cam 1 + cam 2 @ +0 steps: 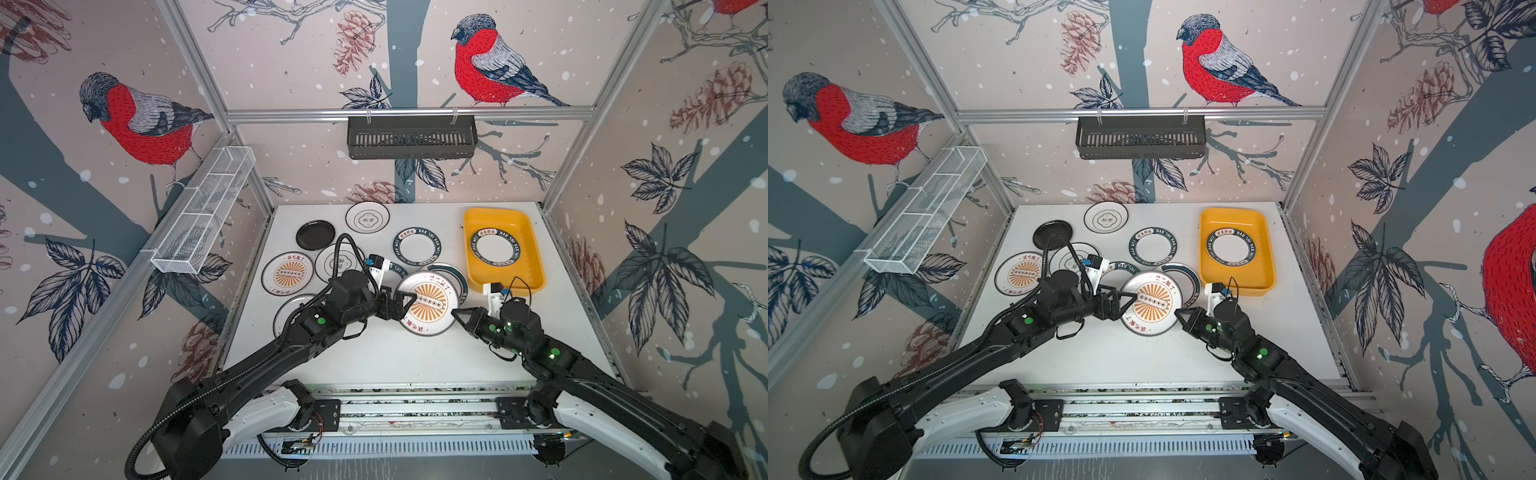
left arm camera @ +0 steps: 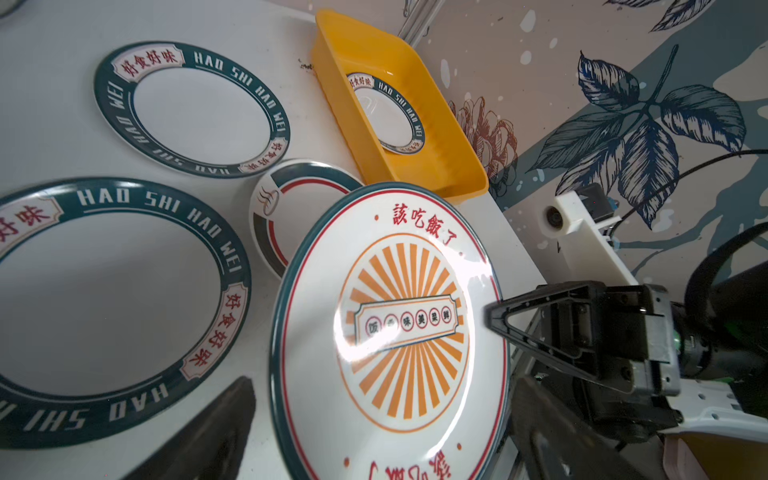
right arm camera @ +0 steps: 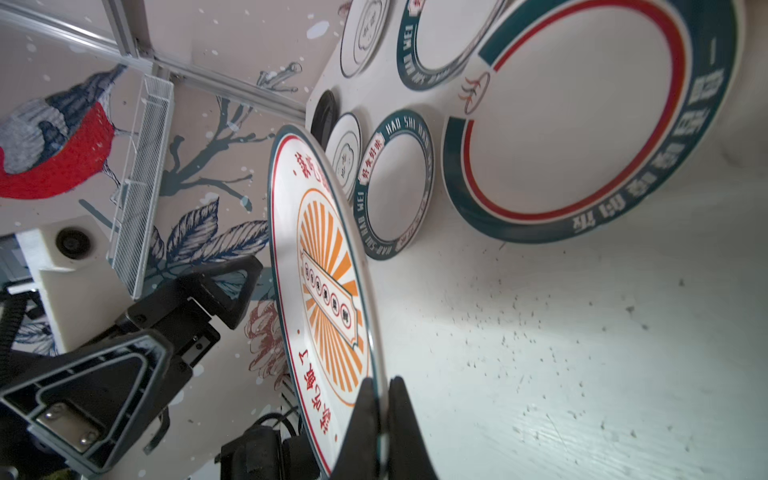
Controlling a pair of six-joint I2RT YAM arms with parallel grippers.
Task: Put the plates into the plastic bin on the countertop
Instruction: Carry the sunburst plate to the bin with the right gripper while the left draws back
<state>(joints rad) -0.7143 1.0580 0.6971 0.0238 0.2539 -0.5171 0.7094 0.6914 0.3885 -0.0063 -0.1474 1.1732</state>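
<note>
The sunburst plate (image 1: 428, 305) is pinched at its rim by the right fingers (image 3: 365, 419), which are closed tight on the edge nearest the right arm. It is held off the table (image 1: 395, 357), near the middle and a bit right. It is tilted rather than flat, with its printed face up toward the top cameras. In both top views part of a green-and-red ringed plate (image 1: 456, 275), flat on the table, is covered by it. The plate is round, so no long axis is given by the outline. The centre banner is seen running roughly from the left arm's side to the right arm's side, with red characters at the far and near rim.

The left fingers (image 2: 216, 428) are spread wide and nothing is gripped. In the left wrist view the plate is seen between them; whether it is touched cannot be told.

The plastic bin (image 1: 517, 279) is set at the far right of the table. Its long axis runs far to near, with the near end slanted slightly right. One green lettered plate (image 1: 494, 248) is laid flat inside, about mid-length. The bin is apart from the held plate.

More plates are left flat on the table: a second lettered plate (image 1: 417, 246), a black plate (image 1: 316, 235), a quatrefoil plate (image 1: 367, 217) and a second sunburst plate (image 1: 287, 274) at the left.
</note>
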